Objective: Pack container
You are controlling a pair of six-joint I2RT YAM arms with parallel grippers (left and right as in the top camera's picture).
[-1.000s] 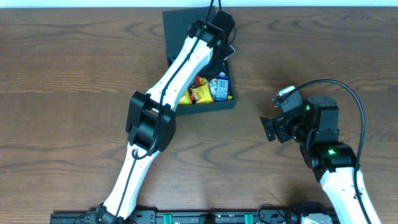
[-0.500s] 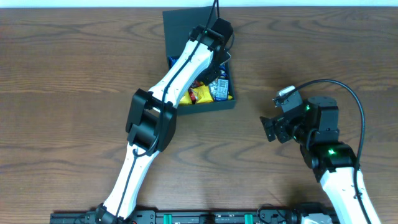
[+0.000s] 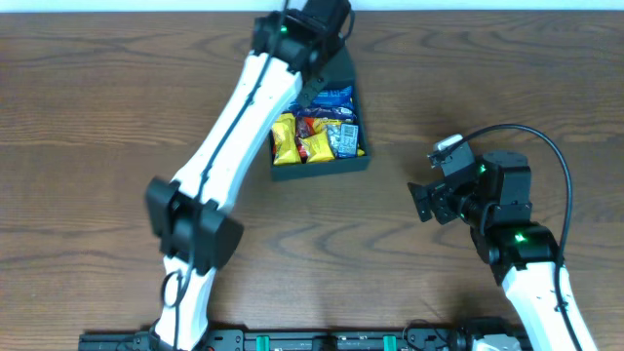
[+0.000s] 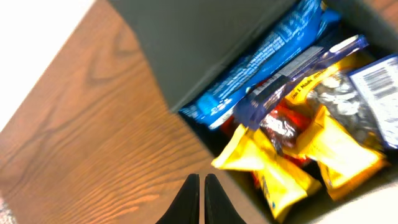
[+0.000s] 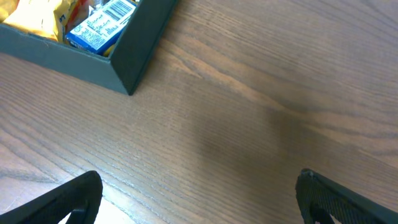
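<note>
I have the left arm [image 3: 234, 127] stretched far forward, the left gripper [image 4: 199, 198] pinched closed, fingers [image 4: 186, 204] touching tip to tip. The right arm [image 3: 522, 258] is folded near its base, the right gripper [image 5: 200, 190] spread wide.

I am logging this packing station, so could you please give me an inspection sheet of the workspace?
Surface: brown wooden table.
Job's things: box open, holding yellow packets, a blue packet and a barcoded packet; lid fully open, folded back behind the box.
Clutter: nothing seen.
Grippers: left gripper shut, nothing held, at the box's edge; right gripper open, nothing held, right of the box.
Cables: black cable loops over the right arm.
Surroundings: white strip past the table's far edge.
</note>
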